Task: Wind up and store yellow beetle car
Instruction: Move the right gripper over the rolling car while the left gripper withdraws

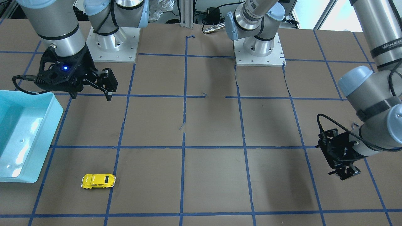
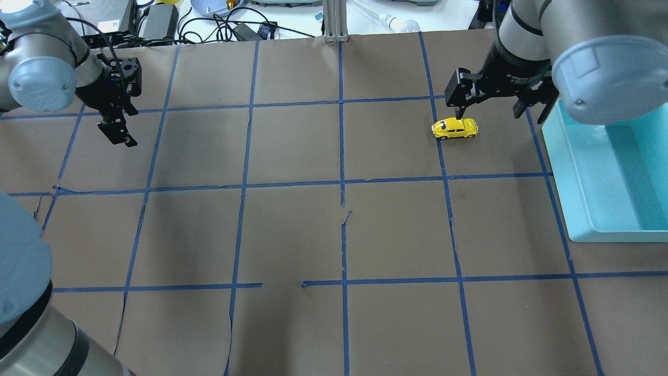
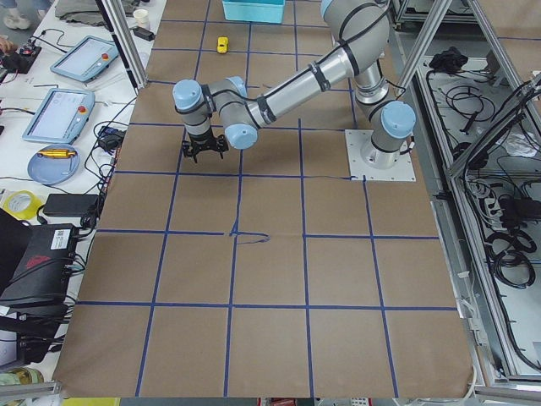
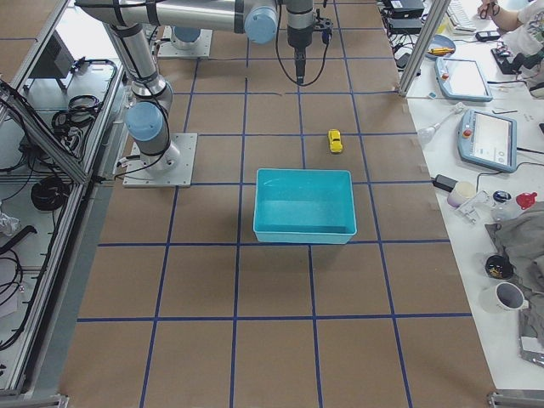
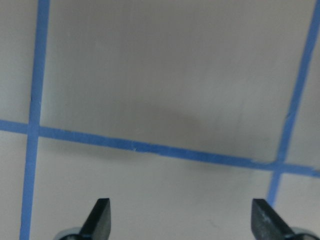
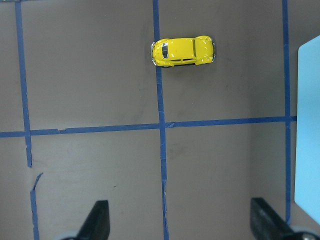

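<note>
The yellow beetle car (image 1: 98, 180) stands on its wheels on the brown table, beside a blue tape line, far from the robot's base. It also shows in the overhead view (image 2: 455, 128) and in the right wrist view (image 6: 183, 51). My right gripper (image 2: 493, 110) hangs open and empty above the table, apart from the car, which lies ahead of its fingertips (image 6: 98, 220). My left gripper (image 2: 117, 130) is open and empty over bare table at the other side; its wrist view shows only tape lines between the fingertips (image 5: 101, 214).
A light blue bin (image 2: 569, 172) stands on the table on my right side, close to the car; it also shows in the front view (image 1: 47, 125). Blue tape lines grid the brown table. Both arm bases stand at the robot's edge.
</note>
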### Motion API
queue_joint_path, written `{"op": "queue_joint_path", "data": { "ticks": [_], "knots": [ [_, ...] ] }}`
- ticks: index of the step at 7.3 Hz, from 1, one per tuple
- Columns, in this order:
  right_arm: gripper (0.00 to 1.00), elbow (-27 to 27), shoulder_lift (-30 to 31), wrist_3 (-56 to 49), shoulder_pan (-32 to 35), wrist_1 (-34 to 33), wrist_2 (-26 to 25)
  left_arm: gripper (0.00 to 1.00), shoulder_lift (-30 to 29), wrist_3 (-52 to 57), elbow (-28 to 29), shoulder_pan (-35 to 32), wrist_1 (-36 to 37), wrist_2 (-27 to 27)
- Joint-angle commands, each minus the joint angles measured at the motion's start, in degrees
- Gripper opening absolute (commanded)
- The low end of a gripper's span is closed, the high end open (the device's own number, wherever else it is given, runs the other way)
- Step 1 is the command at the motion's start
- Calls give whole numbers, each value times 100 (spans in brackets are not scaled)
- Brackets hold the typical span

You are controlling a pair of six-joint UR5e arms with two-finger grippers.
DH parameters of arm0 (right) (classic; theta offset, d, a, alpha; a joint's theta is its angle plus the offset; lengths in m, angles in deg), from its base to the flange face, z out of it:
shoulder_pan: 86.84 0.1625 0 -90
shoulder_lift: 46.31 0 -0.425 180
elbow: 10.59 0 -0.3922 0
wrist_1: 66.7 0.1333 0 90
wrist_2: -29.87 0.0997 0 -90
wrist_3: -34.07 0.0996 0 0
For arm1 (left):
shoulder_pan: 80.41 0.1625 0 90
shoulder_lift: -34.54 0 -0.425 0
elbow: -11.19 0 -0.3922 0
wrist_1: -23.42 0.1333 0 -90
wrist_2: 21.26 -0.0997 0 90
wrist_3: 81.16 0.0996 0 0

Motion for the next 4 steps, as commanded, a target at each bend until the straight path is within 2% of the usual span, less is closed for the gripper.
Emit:
{"op": "queue_joint_path", "data": {
  "ticks": [1,2,3,4],
  "knots": [
    [100,17,-396,-1354,-96,-442,39,100,825,-1557,-23,-257,-939,70],
    [100,17,-720,-2153,-114,-733,83,100,1116,-2539,-32,-502,-970,88],
    [100,8,-1124,-2804,-123,-1110,101,100,1319,-4011,20,-817,-961,88],
    [100,17,-1406,-3298,-132,-1810,92,100,1521,-5026,-58,-1073,-953,79]
  ]
}}
